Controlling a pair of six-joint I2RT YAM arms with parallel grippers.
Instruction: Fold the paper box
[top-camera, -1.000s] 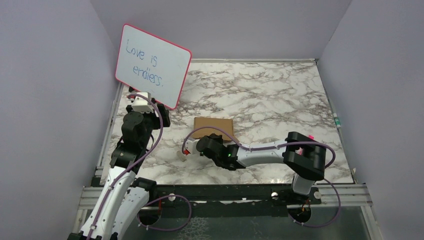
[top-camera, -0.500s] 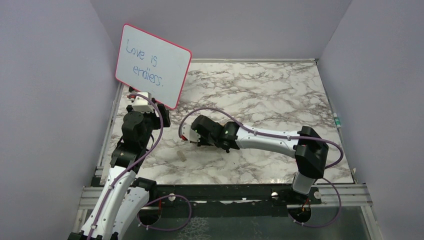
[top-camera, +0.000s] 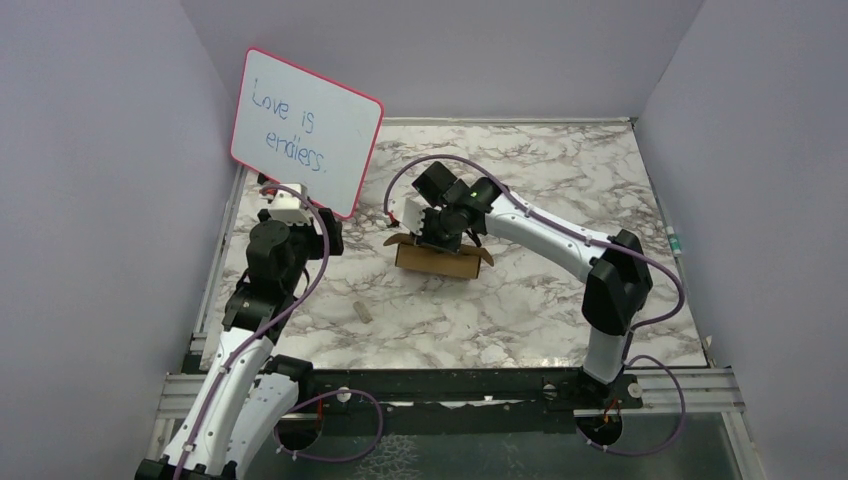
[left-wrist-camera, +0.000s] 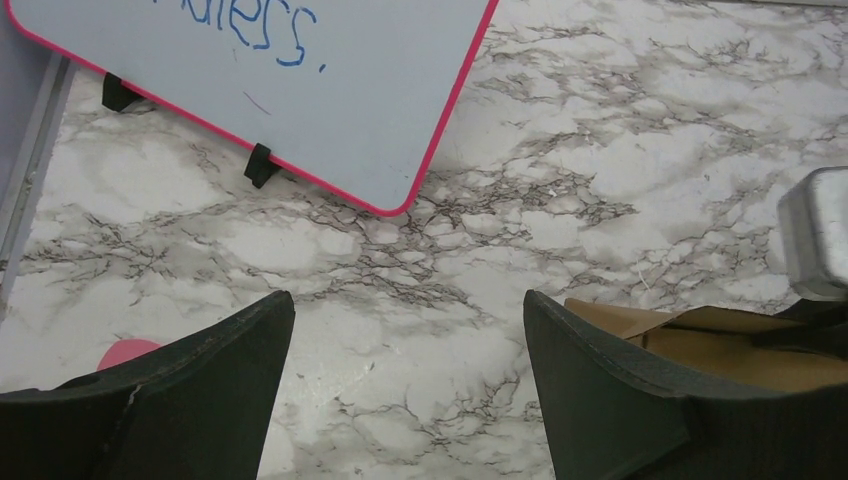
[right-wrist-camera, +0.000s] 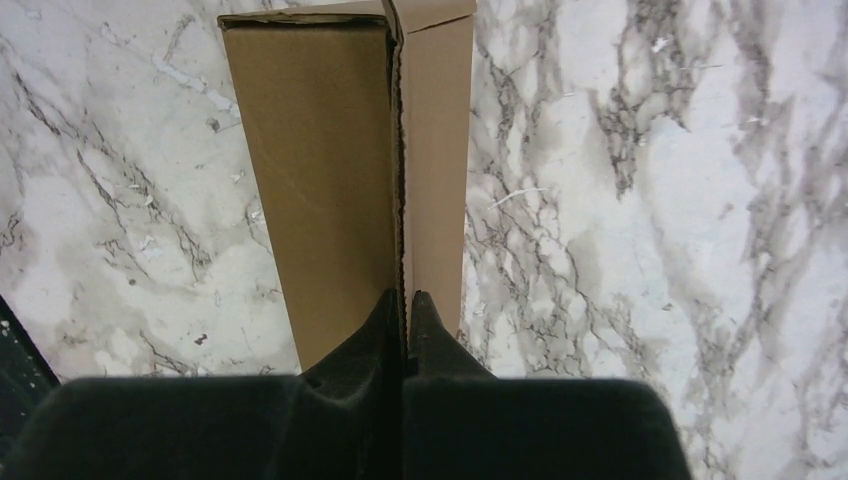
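Brown paper box (right-wrist-camera: 330, 190) beneath closed right fingers (right-wrist-camera: 383, 325), tips at seam

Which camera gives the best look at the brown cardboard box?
The right wrist view: the paper box lies close and large, its seam plain. Top view: small, partly under the right arm. Left wrist: only a corner.
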